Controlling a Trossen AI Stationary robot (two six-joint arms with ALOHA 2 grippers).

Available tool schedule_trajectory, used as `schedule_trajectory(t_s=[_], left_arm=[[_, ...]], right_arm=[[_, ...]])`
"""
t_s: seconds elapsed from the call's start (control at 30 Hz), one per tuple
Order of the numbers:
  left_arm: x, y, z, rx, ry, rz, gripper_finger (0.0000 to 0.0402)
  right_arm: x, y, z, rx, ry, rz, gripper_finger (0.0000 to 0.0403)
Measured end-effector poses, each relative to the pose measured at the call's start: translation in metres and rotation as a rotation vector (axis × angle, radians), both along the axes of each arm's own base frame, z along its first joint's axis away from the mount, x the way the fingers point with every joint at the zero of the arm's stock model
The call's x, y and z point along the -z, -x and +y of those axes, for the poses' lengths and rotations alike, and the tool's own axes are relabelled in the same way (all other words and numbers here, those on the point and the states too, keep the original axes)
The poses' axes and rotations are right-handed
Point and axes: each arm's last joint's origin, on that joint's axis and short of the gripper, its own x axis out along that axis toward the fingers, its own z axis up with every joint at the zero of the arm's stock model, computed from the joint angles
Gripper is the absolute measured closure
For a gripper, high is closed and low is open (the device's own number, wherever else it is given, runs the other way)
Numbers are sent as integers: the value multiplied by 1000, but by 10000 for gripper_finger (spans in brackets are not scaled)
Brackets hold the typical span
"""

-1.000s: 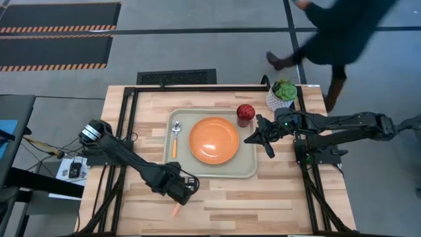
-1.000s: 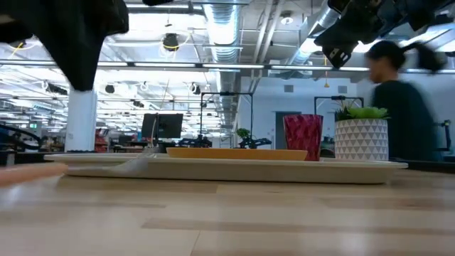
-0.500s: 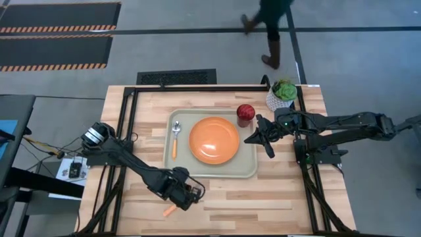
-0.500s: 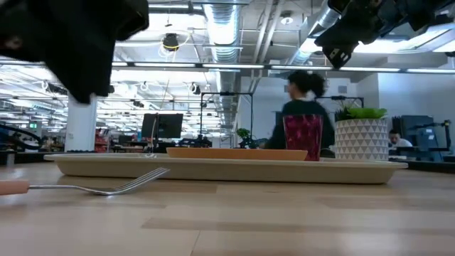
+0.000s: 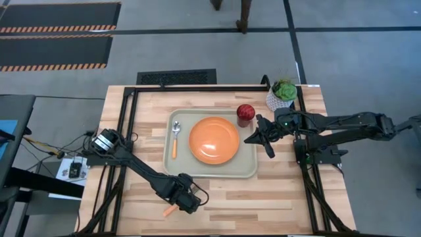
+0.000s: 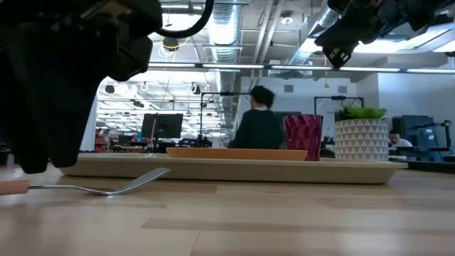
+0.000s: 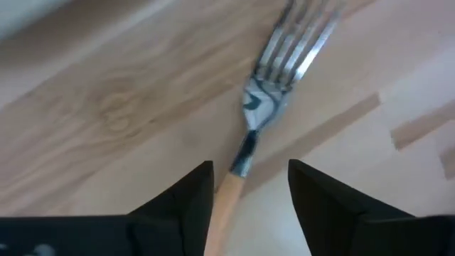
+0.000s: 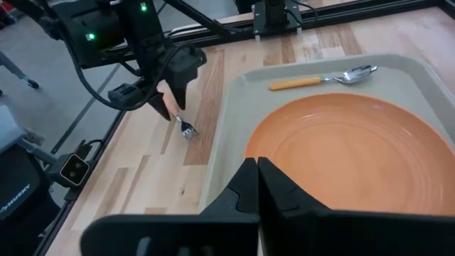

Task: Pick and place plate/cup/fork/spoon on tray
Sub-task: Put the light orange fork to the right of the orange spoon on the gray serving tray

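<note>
The fork [image 7: 264, 99] lies flat on the bare wood near the table's front edge, its orange handle [image 5: 170, 211] pointing toward the near left. My left gripper [image 7: 249, 171] hovers low over it, open, one finger on either side of the handle's top, touching nothing. The orange plate [image 5: 214, 140] and the spoon [image 5: 175, 135] lie in the tray [image 5: 197, 174]. The red cup [image 5: 245, 114] stands at the tray's far right corner. My right gripper [image 5: 255, 137] hangs shut above the tray's right rim, empty.
A white pot with a green plant [image 5: 283, 94] stands at the table's far right corner, behind the right arm. Black frame rails [image 5: 128, 125] run along the left, far and right sides. A person [image 6: 257, 124] walks past beyond the table.
My left gripper has moved toward the table's near edge and come down lower over the fork. The fork's handle end has swung a little toward the table's left edge, and the fork now lies flat on the wood. A person has crossed behind the table.
</note>
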Motion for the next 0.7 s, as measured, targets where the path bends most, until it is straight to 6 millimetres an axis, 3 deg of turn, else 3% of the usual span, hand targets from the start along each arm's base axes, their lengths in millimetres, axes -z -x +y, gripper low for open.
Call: schedule_trajectory(t_s=[0.23,0.57,0.7], left_arm=[[2,3,0,5,-10,12,245],[20,-1,-2,77,-30,64,250],[21,1,-2,84,-40,78,276]], right_arm=[[0,0,0,0,0,-1,397],[0,0,0,9,4,0,397],[0,0,0,15,7,0,397]])
